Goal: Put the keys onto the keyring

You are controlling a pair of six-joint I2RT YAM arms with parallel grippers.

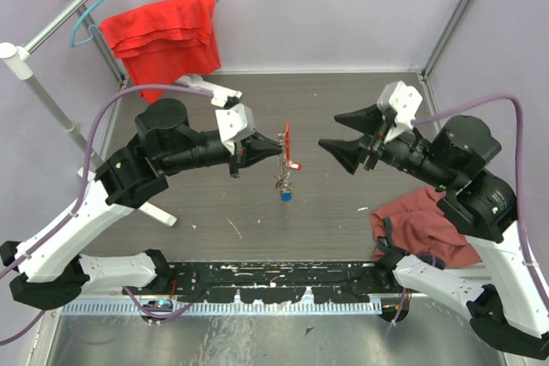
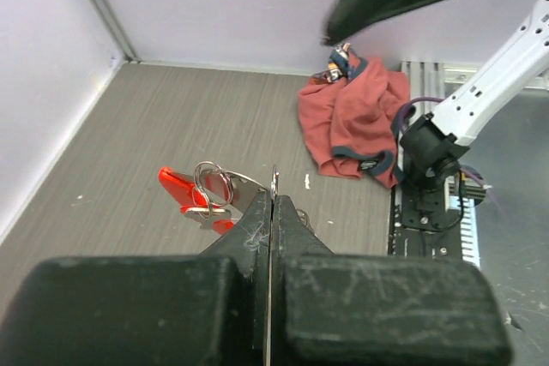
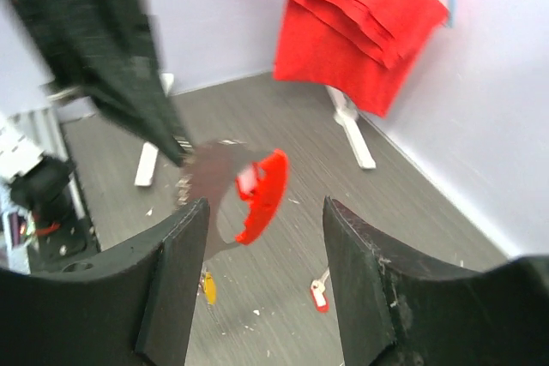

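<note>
My left gripper (image 1: 268, 146) is shut on the keyring (image 1: 286, 145), a thin silver plate with a red plastic clip, held above the middle of the table. In the left wrist view the plate (image 2: 274, 184) stands edge-on between the closed fingertips, with the red clip (image 2: 183, 189) and wire rings (image 2: 211, 183) to the left. The keys (image 1: 284, 184) dangle below the ring, with a blue tag lowest; a red-tagged key lies apart on the table. My right gripper (image 1: 330, 132) is open just right of the ring, touching nothing. Its wrist view frames the red clip (image 3: 262, 193), a yellow tag (image 3: 208, 288) and a red-tagged key (image 3: 319, 295).
A red cloth (image 1: 163, 36) hangs on a blue hanger at the back left, above a white stand (image 1: 202, 86). A maroon cloth (image 1: 420, 225) lies crumpled at the right near the arm base. A black rail (image 1: 274, 279) runs along the near edge.
</note>
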